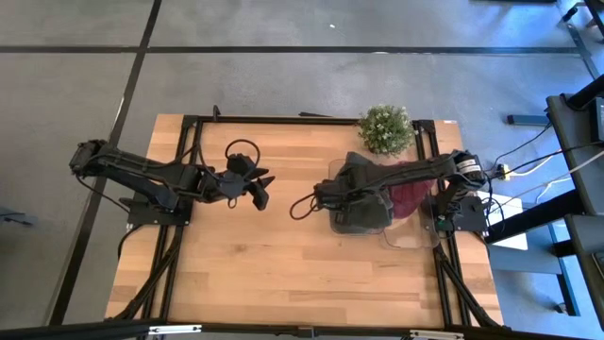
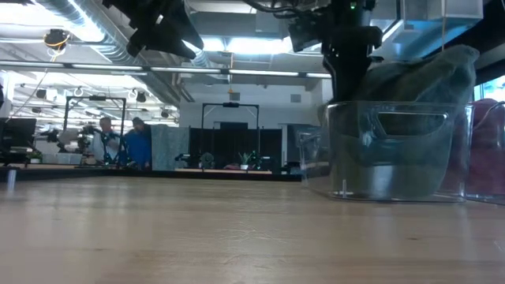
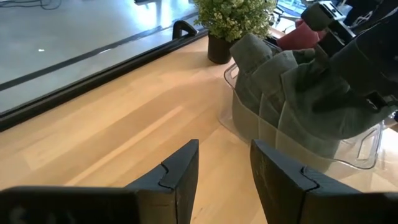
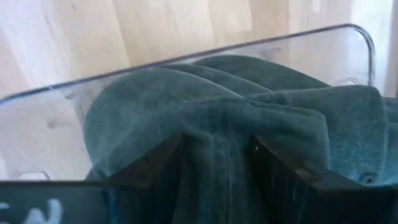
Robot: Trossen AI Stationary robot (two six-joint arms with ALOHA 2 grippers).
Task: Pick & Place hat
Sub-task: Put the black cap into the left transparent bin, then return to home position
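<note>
A grey-green hat (image 1: 366, 206) sits bunched in a clear plastic bin (image 1: 354, 228) right of the table's centre; in the low view the hat (image 2: 422, 95) rises above the bin's rim. My right gripper (image 1: 332, 196) reaches in from the right and is part open, with the hat's cloth (image 4: 216, 140) between its fingers. My left gripper (image 1: 263, 195) hovers open over bare wood left of the bin, touching nothing; its fingers (image 3: 180, 174) point toward the bin (image 3: 249, 121). My right gripper has a raised fold of the hat (image 4: 217, 124) between its two parted fingers (image 4: 168, 158), coming from above and the table's right side. Folds run out from there. The hat rests inside the bin, its cloth against the clear wall (image 4: 186, 62).
A maroon hat (image 1: 408, 196) lies in a second clear bin right of the first. A small potted plant (image 1: 385, 127) stands at the far edge behind the bins. Bare wood lies near and left of the bins. People stand far off in the room (image 2: 126, 142).
</note>
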